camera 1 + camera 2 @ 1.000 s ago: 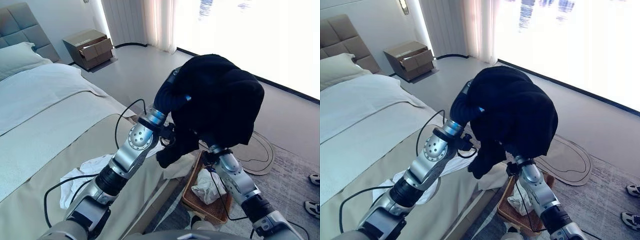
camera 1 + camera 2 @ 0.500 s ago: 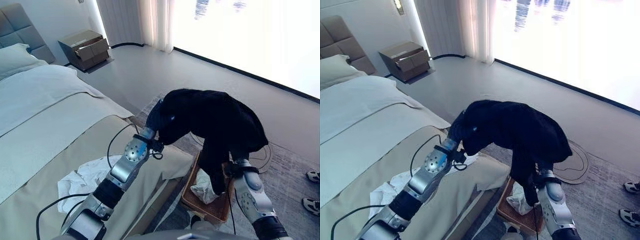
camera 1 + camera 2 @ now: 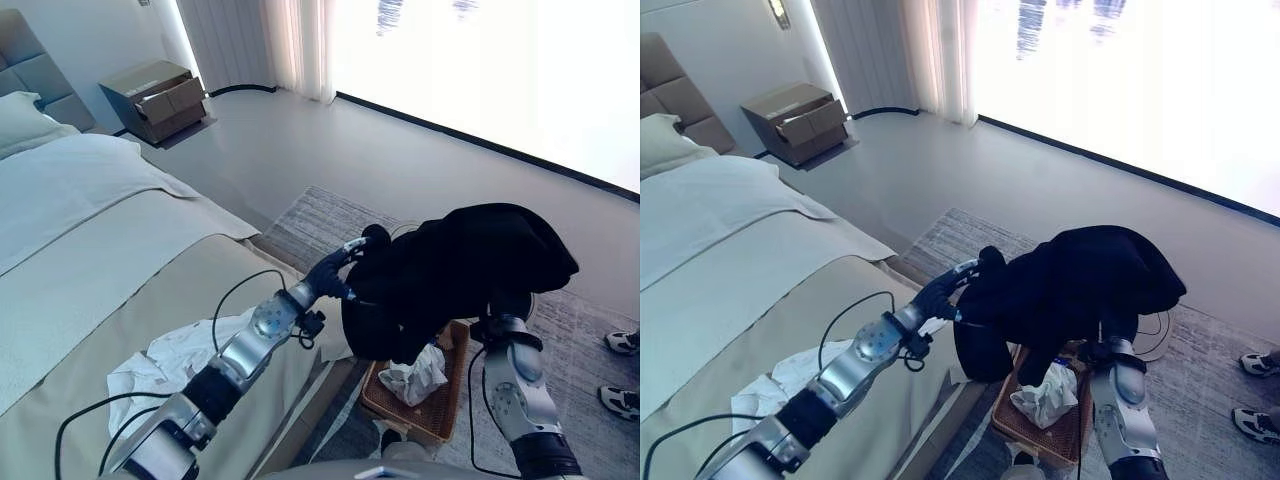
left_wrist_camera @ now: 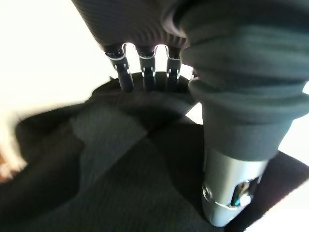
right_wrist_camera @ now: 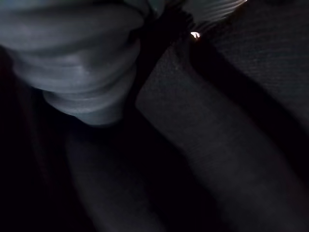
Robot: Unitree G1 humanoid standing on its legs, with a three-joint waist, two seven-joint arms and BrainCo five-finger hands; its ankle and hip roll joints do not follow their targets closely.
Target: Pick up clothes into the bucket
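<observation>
— What do the eye views show?
— A black garment (image 3: 460, 265) hangs over a woven basket (image 3: 437, 420) on the floor beside the bed (image 3: 90, 260). A white cloth (image 3: 416, 375) lies in the basket.
— And the left wrist view?
— The left hand (image 4: 145, 72) has its fingers spread open over the black cloth, letting go of it.
— The right wrist view?
— It's dark there. The right hand (image 5: 77, 63) is wrapped in the cloth, so I can't tell how it's set.

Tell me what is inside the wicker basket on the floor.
A crumpled white cloth lies in the wicker basket. The black garment hangs over its far end, hiding anything beneath.
</observation>
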